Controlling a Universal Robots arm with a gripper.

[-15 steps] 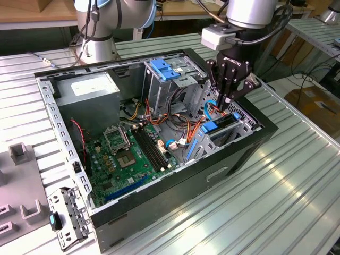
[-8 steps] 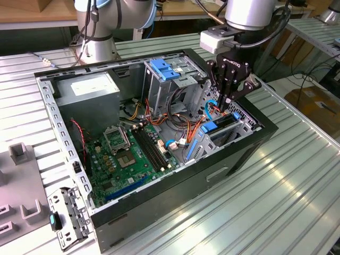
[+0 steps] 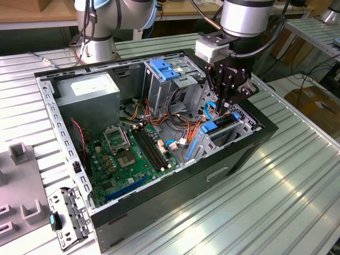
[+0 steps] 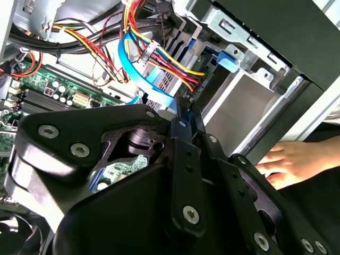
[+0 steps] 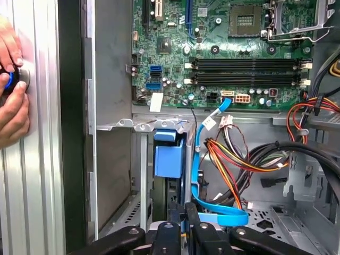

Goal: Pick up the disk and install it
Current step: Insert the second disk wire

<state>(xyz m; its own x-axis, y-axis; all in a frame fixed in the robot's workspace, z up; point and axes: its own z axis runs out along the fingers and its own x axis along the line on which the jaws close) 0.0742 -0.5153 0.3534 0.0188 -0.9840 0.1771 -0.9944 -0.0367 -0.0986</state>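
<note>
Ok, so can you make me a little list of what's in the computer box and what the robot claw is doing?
case: open black computer case on a ribbed metal table
gripper: pointing down into the drive bay at the exterior view's right
disk: dark, with a blue rail, standing in that bay just below the gripper; contact unclear
motherboard: green, lying flat in the case
cables: orange, yellow and blue bundle beside the bay
hands: a person's two hands outside the case, one on a button

Arms I'm driving: one gripper (image 3: 226,101)
Cases: one computer case (image 3: 159,212)
Motherboards: one motherboard (image 3: 133,154)
Hands: two hands (image 5: 11,90)
</note>
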